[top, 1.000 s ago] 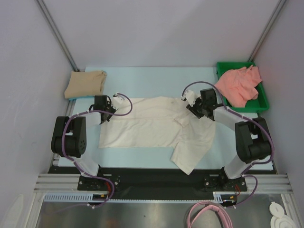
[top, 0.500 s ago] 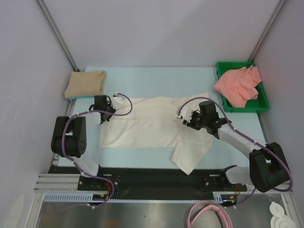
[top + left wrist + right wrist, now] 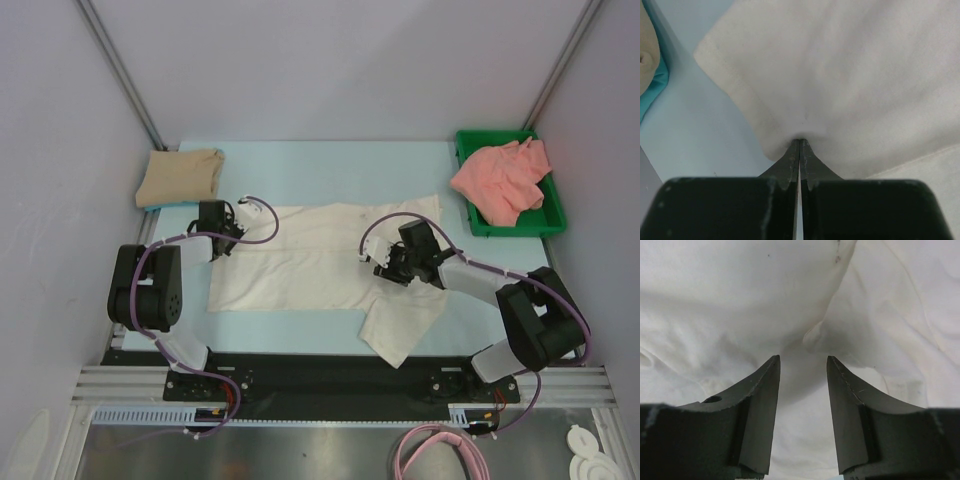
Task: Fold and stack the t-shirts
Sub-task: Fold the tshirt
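Right now we have the soft cream-white cotton t-shirt spread nearly flat across the pale blue table top, with one sleeve trailing toward the near edge. Our left gripper is pinched together on the shirt's far-left corner, a small tuck of cloth caught at its tips. Our right gripper hovers low over the wrinkled cloth right of the shirt's middle, jaws apart and nothing clamped between them. The folded tan-beige t-shirt lies at the far left corner of the table, and the crumpled salmon-pink t-shirt sits in the green plastic tray at the far right. We judge the cloth light, limp and quick to bunch — it will sag and slide rather than hold a crease. So we would take it by a hem or seam at the edge and lift both sides evenly; a grab in the open middle would likely only gather a wrinkle.
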Motion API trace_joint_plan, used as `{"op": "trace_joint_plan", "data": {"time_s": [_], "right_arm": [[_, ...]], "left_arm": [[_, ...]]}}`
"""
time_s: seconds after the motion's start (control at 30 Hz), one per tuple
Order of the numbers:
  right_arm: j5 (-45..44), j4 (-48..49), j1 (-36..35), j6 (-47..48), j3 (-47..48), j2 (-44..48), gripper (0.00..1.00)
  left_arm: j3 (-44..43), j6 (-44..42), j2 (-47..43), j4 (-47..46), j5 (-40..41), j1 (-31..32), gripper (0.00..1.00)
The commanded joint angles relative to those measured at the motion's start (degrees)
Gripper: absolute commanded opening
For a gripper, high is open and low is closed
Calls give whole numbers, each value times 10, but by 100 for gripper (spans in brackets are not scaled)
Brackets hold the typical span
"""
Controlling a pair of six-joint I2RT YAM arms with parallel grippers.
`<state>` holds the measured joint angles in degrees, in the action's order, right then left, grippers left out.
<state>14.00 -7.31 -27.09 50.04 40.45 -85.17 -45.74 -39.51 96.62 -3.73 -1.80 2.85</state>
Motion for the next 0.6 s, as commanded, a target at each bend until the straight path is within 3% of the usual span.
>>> {"op": "trace_joint_plan", "data": {"time_s": [0.0,0.43,0.57], "right_arm": [[-24,46,-7,6,9,-3,48],[-68,99,-26,2,8,-29,46],[-81,107,-36,1,10,-33,40]], "left_arm": [[1,-3,9,18,-6,2,1],[3,-3,9,17,-7,2,1],[2,-3,9,17,-7,2,1]]}}
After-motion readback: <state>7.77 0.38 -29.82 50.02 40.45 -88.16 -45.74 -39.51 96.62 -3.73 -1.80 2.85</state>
